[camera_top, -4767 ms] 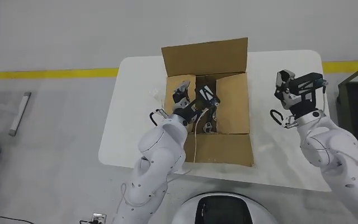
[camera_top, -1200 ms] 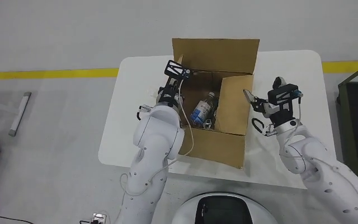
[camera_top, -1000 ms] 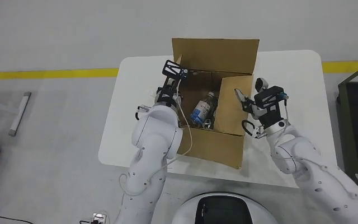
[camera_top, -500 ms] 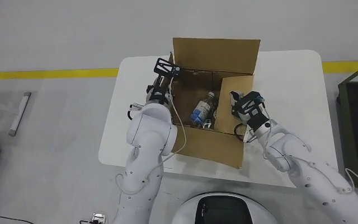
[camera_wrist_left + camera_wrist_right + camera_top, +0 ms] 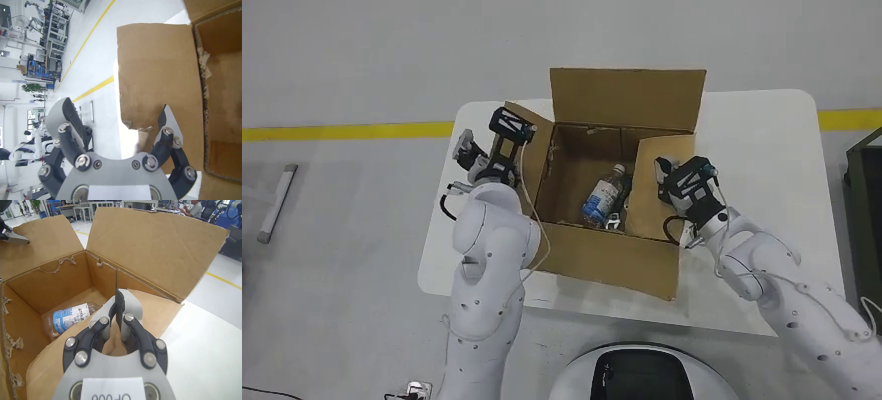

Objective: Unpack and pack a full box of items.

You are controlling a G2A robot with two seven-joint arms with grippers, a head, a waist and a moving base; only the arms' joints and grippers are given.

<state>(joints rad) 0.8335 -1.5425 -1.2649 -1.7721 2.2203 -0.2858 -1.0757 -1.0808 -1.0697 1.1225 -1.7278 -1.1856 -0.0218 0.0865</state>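
While the right gripper [image 5: 116, 306] is shut and empty at the right flap [image 5: 151, 313] of the brown cardboard box [image 5: 627, 95], with the left gripper [image 5: 115, 106] gaping at its left flap [image 5: 155, 66], a gentle outward fold is advised. The clear blue-labelled plastic bottle [image 5: 70, 317] lies on the box floor.

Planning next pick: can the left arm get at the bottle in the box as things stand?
Probably yes. The left tool is open and empty by the left flap, the right tool is shut and empty at the inward-leaning right flap, and nothing covers the bottle lying in the box.
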